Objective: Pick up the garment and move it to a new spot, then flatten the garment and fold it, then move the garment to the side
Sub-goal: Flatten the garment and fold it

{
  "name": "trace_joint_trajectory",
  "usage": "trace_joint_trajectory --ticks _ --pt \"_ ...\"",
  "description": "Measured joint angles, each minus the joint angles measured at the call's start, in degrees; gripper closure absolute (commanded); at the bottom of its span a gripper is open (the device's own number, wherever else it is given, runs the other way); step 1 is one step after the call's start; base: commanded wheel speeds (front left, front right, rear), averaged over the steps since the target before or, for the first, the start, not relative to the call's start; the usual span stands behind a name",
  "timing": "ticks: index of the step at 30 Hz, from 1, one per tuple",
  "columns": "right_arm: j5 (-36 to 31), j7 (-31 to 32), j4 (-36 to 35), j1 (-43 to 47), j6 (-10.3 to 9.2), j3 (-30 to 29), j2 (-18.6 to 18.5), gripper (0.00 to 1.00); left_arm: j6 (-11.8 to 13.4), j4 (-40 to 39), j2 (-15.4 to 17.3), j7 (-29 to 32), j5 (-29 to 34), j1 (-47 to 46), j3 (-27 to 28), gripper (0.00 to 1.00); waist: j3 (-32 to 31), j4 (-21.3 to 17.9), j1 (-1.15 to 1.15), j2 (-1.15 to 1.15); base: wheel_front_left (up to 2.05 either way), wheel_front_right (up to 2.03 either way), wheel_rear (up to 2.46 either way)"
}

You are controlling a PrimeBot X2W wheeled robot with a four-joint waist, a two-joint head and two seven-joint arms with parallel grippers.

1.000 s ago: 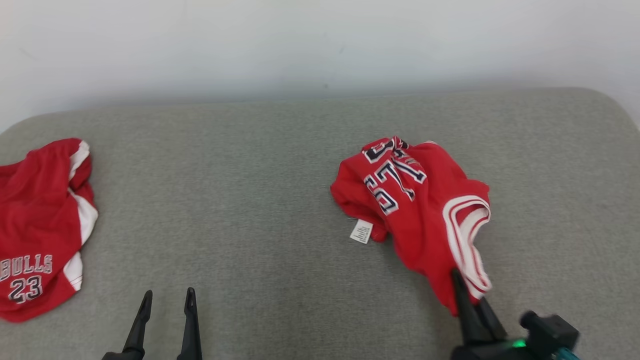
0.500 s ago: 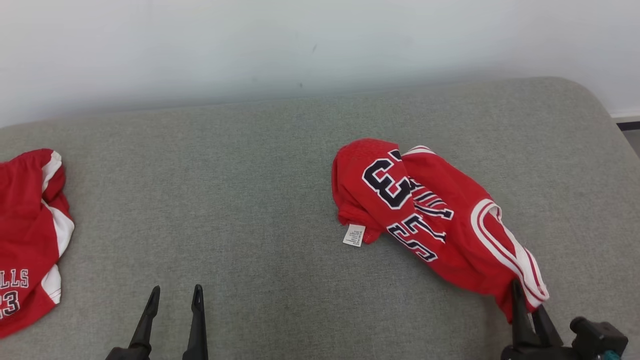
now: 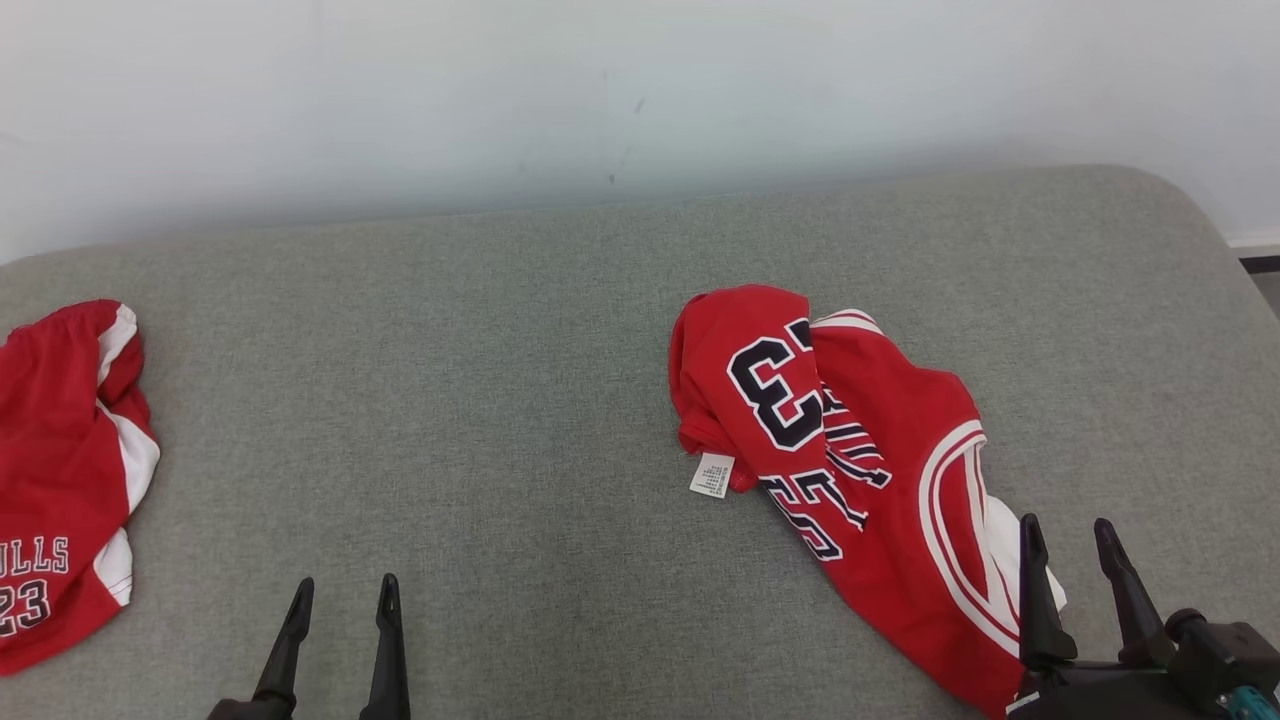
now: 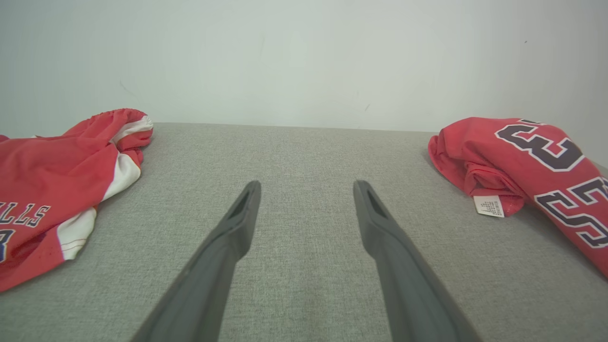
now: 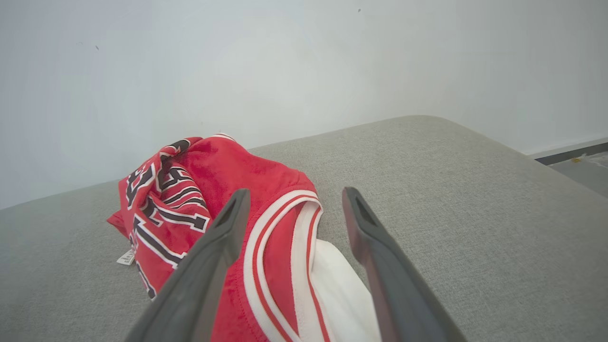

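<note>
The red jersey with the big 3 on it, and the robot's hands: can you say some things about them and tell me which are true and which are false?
1. The red jersey lies crumpled on the grey cushion. True.
2. The right hand is squeezing the jersey. False: its fingers stand apart over the white-trimmed edge and grip nothing.
3. The left hand is open with nothing in it. True.
4. The white tag sticks out on the jersey's side nearest the right hand. False: it sticks out on the side facing the left hand.
5. The other red garment touches the jersey. False: bare cushion lies between them.
</note>
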Motion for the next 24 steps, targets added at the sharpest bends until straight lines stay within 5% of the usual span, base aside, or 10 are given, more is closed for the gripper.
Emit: trace_joint_trajectory --ticks 12,24 --pt "0.05 0.31 7.84 -11.17 0.0 5.05 -5.78 0.0 0.36 0.0 0.0 0.0 -0.29 -0.54 -1.41 0.0 1.15 0.79 0.0 0.0 0.0 0.0 0.0" --pt "1.58 5.37 28.63 -26.48 0.0 7.39 -12.99 0.0 0.35 -0.01 -0.01 0.0 -0.45 -2.48 -2.86 0.0 4.41 4.72 0.01 0.0 0.0 0.0 0.0"
